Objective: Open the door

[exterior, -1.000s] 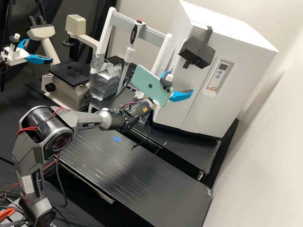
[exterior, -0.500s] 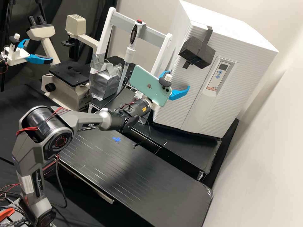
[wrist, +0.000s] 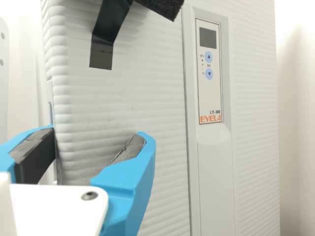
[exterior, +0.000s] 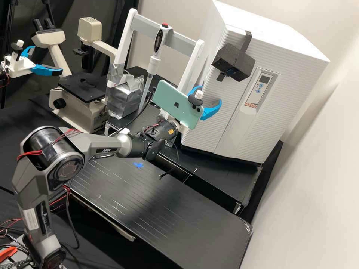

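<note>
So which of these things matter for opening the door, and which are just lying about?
Part of the job:
- incubator
- its ribbed door
- gripper, open near the door's edge

Just lying about:
- microscope
- pipette
- silver-taped box
- blue tape on the black bench

Orange lettering [wrist: 210, 119], arrows [wrist: 208, 56] on control panel [wrist: 209, 93]
</note>
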### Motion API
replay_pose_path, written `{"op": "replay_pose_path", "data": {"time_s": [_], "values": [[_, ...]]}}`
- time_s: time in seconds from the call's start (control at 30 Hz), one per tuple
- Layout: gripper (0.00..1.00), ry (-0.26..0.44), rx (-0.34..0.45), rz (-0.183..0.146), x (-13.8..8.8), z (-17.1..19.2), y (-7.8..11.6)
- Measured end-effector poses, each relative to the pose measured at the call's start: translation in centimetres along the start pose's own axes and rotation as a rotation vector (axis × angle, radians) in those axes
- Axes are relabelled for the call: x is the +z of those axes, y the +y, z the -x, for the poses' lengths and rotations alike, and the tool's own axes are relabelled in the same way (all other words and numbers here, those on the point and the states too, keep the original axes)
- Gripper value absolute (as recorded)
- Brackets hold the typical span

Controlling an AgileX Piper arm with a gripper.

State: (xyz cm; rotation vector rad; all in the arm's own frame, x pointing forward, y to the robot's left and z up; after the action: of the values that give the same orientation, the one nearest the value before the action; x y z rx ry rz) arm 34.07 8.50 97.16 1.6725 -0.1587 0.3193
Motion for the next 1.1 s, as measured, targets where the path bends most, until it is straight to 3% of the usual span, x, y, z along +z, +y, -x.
{"op": "replay_pose_path", "data": {"time_s": [0.7, 1.1], "values": [[0.0, 0.024, -0.008, 0.033, 0.2, 0.2, 0.2], [0.0, 0.065, -0.002, 0.045, 1.7, 1.1, 1.0]]}}
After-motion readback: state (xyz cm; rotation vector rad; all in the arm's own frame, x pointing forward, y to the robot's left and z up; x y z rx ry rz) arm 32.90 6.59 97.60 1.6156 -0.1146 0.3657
